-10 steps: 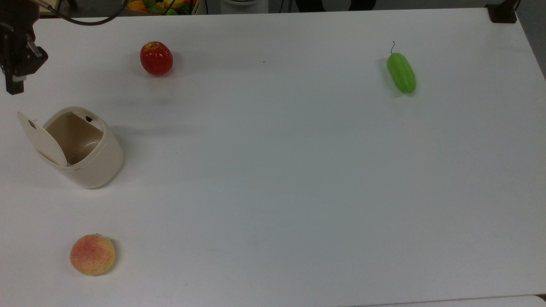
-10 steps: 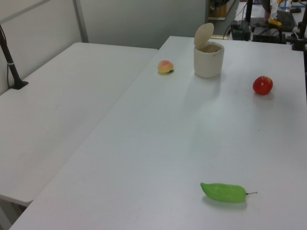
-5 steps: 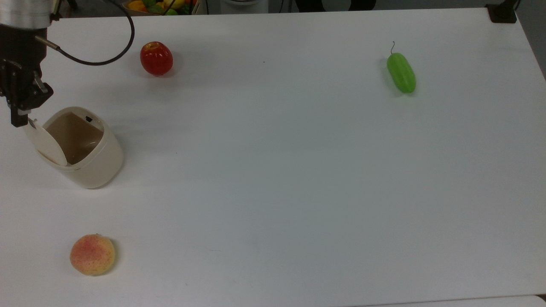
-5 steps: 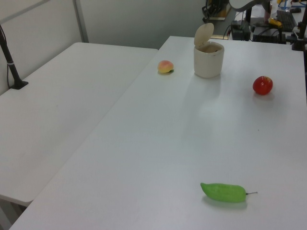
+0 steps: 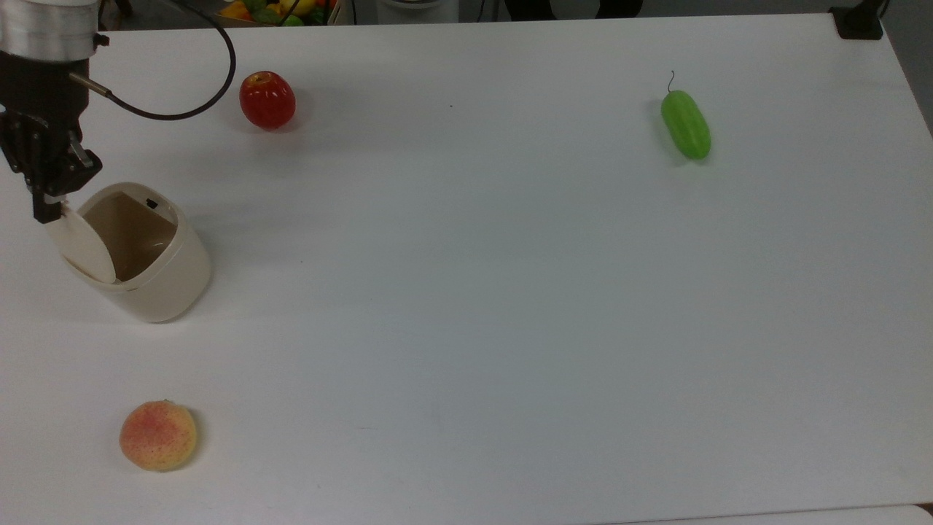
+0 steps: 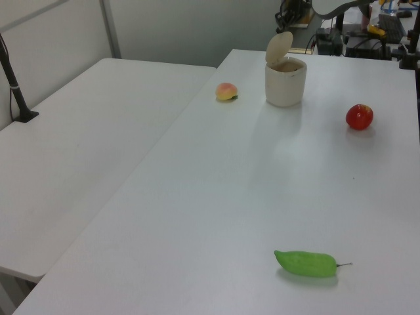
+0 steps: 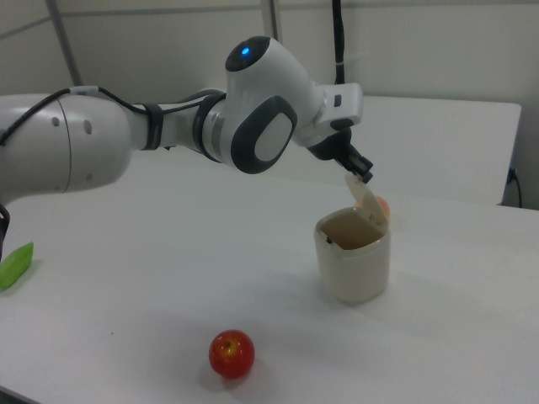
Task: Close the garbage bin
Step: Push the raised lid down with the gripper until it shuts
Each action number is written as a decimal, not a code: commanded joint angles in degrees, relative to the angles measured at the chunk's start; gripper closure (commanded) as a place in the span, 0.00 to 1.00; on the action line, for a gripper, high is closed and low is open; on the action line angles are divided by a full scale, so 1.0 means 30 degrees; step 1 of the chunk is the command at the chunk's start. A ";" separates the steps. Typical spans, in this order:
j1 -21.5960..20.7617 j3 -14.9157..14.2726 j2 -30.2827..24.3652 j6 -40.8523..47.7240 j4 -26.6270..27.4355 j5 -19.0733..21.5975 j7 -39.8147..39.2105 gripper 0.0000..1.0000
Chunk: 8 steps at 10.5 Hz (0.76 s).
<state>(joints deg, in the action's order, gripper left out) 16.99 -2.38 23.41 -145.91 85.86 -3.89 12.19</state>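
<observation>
We see a white tabletop (image 5: pixel 510 292) and the robot arm (image 7: pixel 126 135) reaching over it, its tool (image 5: pixel 47 208) set at the top edge of the raised lid (image 5: pixel 80 244) of the cream garbage bin (image 5: pixel 157 273), which stands open near the top view's left edge. The tool is clenched, with nothing in it; smaller still are a green cucumber (image 5: pixel 685 124), a red apple (image 5: pixel 267 100) and a peach (image 5: pixel 158 435), each well apart from the bin

Garbage bin (image 5: pixel 157 281): smooth matt cream plastic. Apple (image 5: pixel 267 99): glossy. Table (image 5: pixel 510 292): smooth matt white.
</observation>
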 commanded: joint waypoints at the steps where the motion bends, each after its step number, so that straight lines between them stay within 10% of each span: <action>1: -0.0069 0.0002 -0.0216 0.2867 0.0122 0.0005 0.0418 1.00; 8: -0.0185 0.0149 -0.0160 0.6655 0.0239 0.0183 0.0302 1.00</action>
<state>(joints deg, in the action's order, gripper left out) 16.93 -1.82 23.33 -127.72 85.74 -3.74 12.56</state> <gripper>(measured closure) 0.991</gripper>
